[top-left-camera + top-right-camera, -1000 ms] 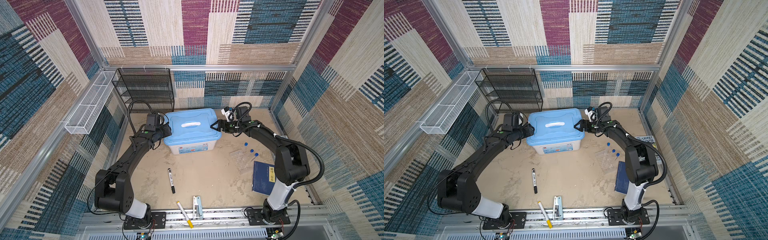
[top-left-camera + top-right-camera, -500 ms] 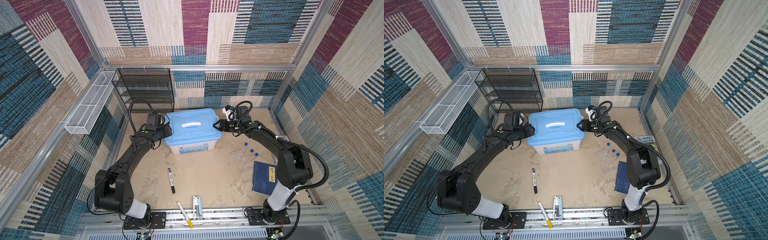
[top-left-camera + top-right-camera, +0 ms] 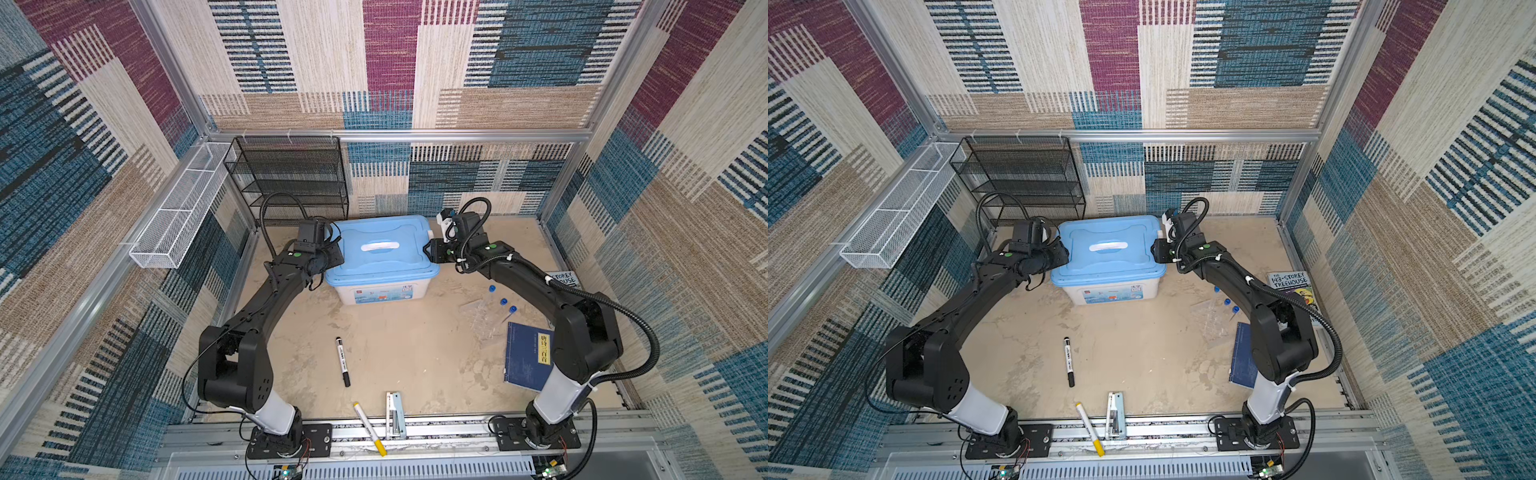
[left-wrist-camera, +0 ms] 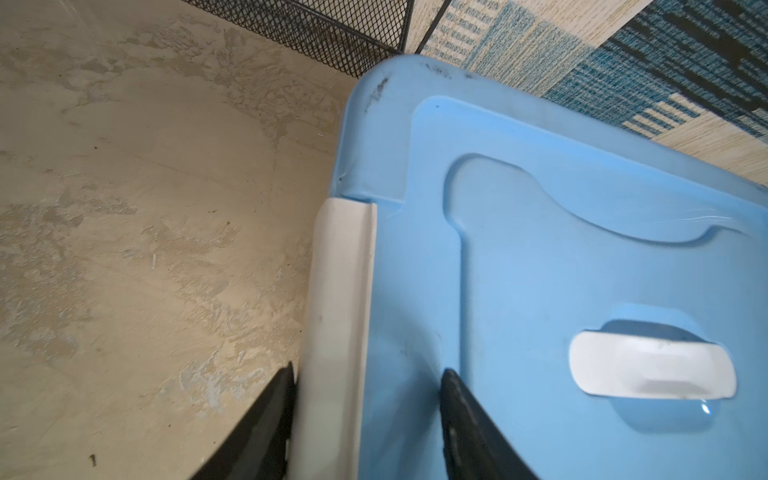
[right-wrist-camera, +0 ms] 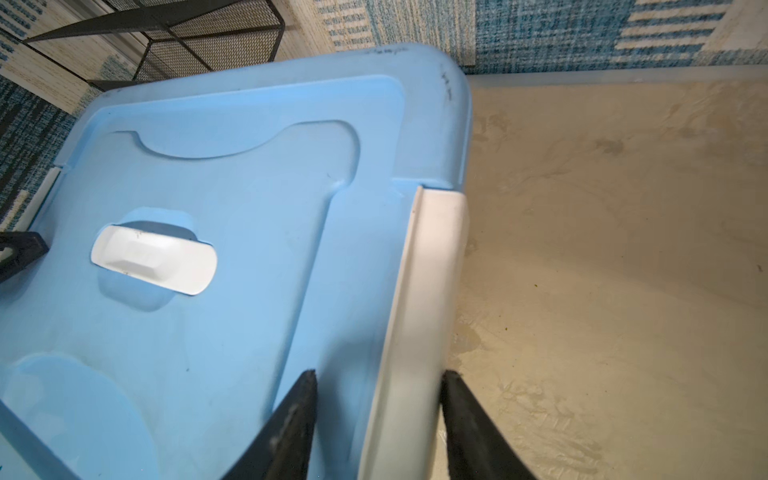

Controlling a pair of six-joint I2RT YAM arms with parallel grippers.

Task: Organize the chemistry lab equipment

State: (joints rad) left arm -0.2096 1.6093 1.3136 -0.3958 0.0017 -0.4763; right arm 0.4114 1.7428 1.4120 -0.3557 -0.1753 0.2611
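Two claws pinch white clips on the shut blue box (image 3: 374, 268), left claw (image 4: 368, 374) on the left clip (image 4: 336, 291), right claw (image 5: 378, 374) on the right clip (image 5: 432, 270), while the blue-capped test tubes (image 3: 503, 301) and clear rack (image 3: 484, 322) lie out near the blue book (image 3: 528, 353), so nearly everything seems left.

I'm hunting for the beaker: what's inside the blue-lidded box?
Hidden: the blue lid is on, covering everything inside. Only its white handle and side latches show on top.

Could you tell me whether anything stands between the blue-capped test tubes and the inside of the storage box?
Yes: the blue lid sits closed on the box. The test tubes lie apart from it; the left gripper and right gripper each clamp a white side latch.
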